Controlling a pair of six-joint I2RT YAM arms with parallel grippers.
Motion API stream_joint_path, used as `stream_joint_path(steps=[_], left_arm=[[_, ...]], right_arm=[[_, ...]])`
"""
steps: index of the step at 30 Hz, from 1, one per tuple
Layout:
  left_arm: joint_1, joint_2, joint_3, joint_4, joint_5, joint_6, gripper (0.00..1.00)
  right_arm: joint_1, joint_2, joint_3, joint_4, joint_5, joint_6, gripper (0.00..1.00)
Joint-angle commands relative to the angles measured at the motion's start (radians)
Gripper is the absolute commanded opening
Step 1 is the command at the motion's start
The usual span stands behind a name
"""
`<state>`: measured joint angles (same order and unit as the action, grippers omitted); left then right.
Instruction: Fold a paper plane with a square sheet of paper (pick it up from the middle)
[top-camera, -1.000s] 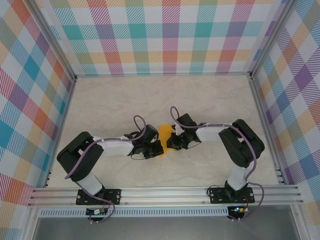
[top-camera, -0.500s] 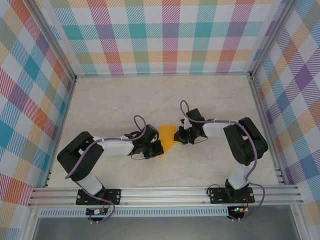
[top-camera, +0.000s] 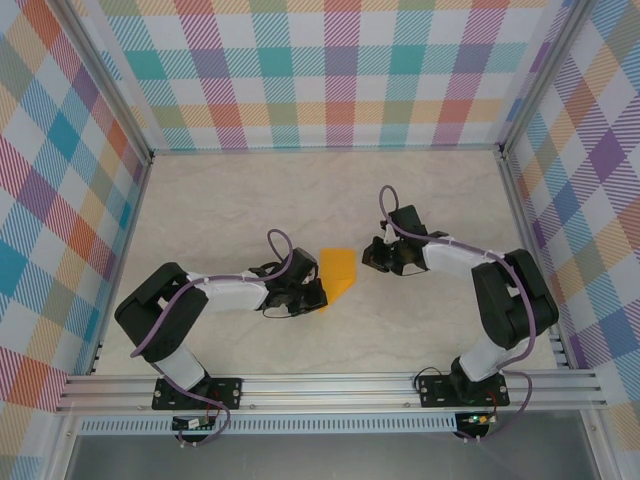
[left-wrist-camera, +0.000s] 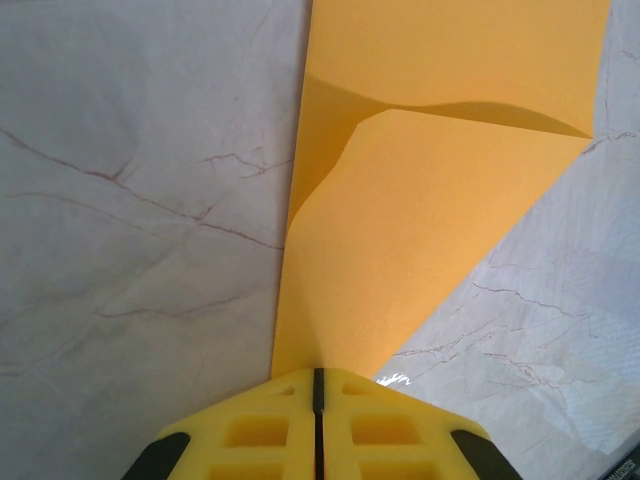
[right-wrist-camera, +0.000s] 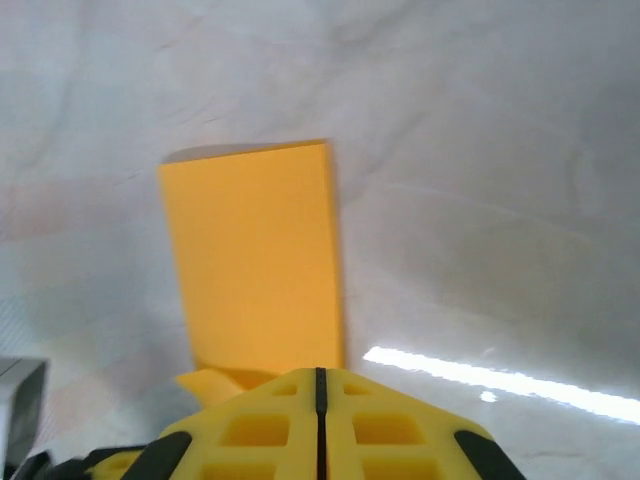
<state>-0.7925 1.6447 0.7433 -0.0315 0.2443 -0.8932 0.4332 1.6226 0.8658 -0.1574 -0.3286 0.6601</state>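
The square sheet of paper (top-camera: 338, 271) lies on the table as a creased orange-yellow piece, narrower than a full square. In the left wrist view the paper (left-wrist-camera: 430, 230) shows a folded flap with a raised, curved edge. My left gripper (top-camera: 317, 297) is shut, and its tips (left-wrist-camera: 318, 372) rest on the paper's near corner; no paper shows in the seam between the fingers. My right gripper (top-camera: 367, 257) is shut and stands just right of the sheet, apart from it. In the right wrist view the paper (right-wrist-camera: 255, 250) lies ahead of the shut right gripper (right-wrist-camera: 320, 372).
The pale marble table (top-camera: 240, 200) is walled by checked panels on three sides. An aluminium rail (top-camera: 330, 390) carrying both arm bases runs along the near edge. Open tabletop lies behind the paper and to both sides.
My right gripper has drawn off the paper, rising and moving right and slightly forward, away from the arm bases, leaving more of the sheet uncovered. The left gripper has stayed in place on the paper's corner.
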Motion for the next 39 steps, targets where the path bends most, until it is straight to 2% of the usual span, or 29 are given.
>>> stream_joint_path(steps=[1, 10, 17, 23, 29, 39], left_arm=[[-0.014, 0.042, -0.015, -0.143, -0.048, 0.022, 0.08], [-0.014, 0.038, -0.004, -0.151, -0.048, 0.024, 0.08], [-0.016, 0.001, 0.024, -0.158, -0.053, 0.039, 0.08], [-0.049, -0.065, 0.053, -0.025, -0.081, 0.037, 0.12], [-0.056, 0.003, 0.085, 0.031, -0.063, 0.026, 0.14], [-0.061, 0.082, 0.094, 0.054, -0.098, -0.007, 0.14]], right_arm=[[0.060, -0.004, -0.015, 0.003, -0.059, -0.008, 0.08], [0.155, 0.110, 0.012, 0.055, -0.141, 0.037, 0.08], [0.165, 0.178, 0.047, -0.001, -0.096, 0.038, 0.07], [0.165, 0.196, 0.040, -0.025, -0.078, 0.038, 0.07], [0.165, 0.201, 0.038, -0.034, -0.067, 0.046, 0.07], [0.165, 0.219, 0.033, -0.037, -0.066, 0.050, 0.07]])
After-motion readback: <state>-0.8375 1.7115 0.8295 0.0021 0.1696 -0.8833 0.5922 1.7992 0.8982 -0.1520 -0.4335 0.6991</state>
